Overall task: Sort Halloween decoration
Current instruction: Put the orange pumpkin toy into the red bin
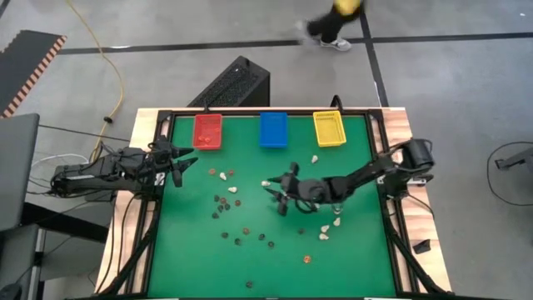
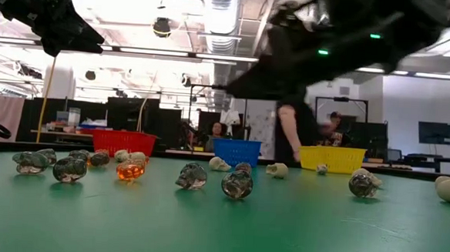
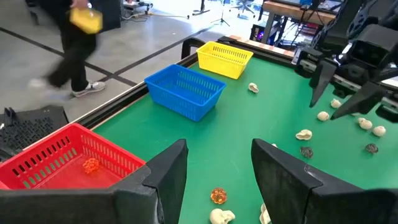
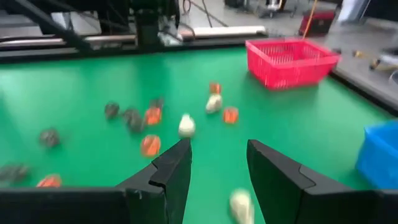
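Note:
The Halloween decoration is many tiny trinkets scattered on the green table (image 1: 358,250). Cream ones (image 1: 223,175), black ones (image 1: 218,204) and orange-brown ones (image 1: 306,260) lie mostly in the table's middle. My right gripper (image 1: 277,196) hovers open over the middle, nothing between its fingers; in the right wrist view a cream trinket (image 4: 241,205) lies on the table just under the right gripper (image 4: 219,165). My left gripper (image 1: 185,167) waits open at the left edge, above the table, beside the red bin (image 1: 207,131).
The red bin, a blue bin (image 1: 273,129) and a yellow bin (image 1: 329,128) stand in a row along the far edge. An orange trinket (image 3: 91,165) lies in the red bin. A person (image 1: 333,25) walks on the floor beyond the table.

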Robot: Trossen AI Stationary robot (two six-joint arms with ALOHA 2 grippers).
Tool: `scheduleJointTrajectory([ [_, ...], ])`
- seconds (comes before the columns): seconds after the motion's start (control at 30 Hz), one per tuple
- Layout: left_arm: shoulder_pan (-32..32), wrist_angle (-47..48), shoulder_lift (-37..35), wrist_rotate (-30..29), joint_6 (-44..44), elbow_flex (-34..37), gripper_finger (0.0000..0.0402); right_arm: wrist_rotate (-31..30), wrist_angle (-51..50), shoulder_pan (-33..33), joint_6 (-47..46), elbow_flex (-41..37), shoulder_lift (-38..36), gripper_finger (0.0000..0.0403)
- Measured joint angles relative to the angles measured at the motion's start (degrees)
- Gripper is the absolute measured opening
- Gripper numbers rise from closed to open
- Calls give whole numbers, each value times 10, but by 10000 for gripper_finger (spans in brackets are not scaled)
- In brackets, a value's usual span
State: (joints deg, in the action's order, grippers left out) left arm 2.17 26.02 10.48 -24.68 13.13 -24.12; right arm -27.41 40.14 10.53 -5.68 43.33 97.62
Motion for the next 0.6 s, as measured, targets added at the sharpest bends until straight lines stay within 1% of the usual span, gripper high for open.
scheduleJointTrajectory([
  [0.13,0,0,0,0,0,0,169,53,4,-27,35,76,52,186],
  [0.33,0,0,0,0,-2,0,169,174,5,-68,37,172,136,186],
  [0.47,0,0,0,0,-2,0,169,200,2,-92,38,216,189,186],
  [0.6,0,0,0,0,-2,0,169,223,11,-113,29,245,220,186],
])
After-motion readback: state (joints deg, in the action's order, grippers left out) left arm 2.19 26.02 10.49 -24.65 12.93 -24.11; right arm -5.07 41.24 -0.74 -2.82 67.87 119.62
